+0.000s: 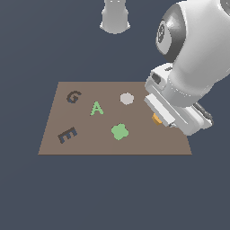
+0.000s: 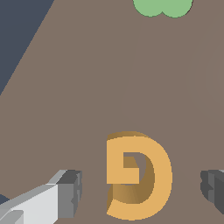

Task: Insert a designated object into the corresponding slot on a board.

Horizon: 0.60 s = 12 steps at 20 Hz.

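Observation:
The orange G-shaped block lies flat on the brown board. My gripper is open, with one finger on each side of the block and a gap on both sides. In the exterior view only a sliver of the orange block shows under my hand, near the board's right side. The dark grey G-shaped slot sits at the board's far left corner in the exterior view, well away from the block.
A green letter A, a grey round piece, a green clover-shaped piece and a dark E-shaped recess lie on the board. The robot's base stands behind the board.

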{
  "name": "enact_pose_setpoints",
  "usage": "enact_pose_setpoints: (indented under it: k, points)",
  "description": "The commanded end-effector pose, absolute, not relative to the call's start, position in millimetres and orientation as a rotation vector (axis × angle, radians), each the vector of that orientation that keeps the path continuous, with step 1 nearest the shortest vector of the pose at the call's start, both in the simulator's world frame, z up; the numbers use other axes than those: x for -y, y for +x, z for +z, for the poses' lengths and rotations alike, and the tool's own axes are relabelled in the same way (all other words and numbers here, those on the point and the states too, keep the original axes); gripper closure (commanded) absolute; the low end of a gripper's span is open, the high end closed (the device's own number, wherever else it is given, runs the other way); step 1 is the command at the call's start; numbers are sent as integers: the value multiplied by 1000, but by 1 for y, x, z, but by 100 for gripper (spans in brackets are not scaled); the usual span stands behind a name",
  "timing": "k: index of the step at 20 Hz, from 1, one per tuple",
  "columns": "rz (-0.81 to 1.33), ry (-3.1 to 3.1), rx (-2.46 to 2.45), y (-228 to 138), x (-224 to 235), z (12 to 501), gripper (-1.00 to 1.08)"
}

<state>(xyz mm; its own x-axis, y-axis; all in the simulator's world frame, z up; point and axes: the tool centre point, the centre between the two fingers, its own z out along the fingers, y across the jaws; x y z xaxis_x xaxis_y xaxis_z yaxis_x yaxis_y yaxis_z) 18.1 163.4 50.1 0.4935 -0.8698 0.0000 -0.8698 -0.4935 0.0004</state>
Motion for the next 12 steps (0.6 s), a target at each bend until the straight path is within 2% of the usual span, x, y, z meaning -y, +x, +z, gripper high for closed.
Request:
enact_pose_setpoints:
  k: [1,12]
  points:
    - [0,2710,1589,19,-164,50,-92]
    - [0,2711,1587,19,-163,31,-92]
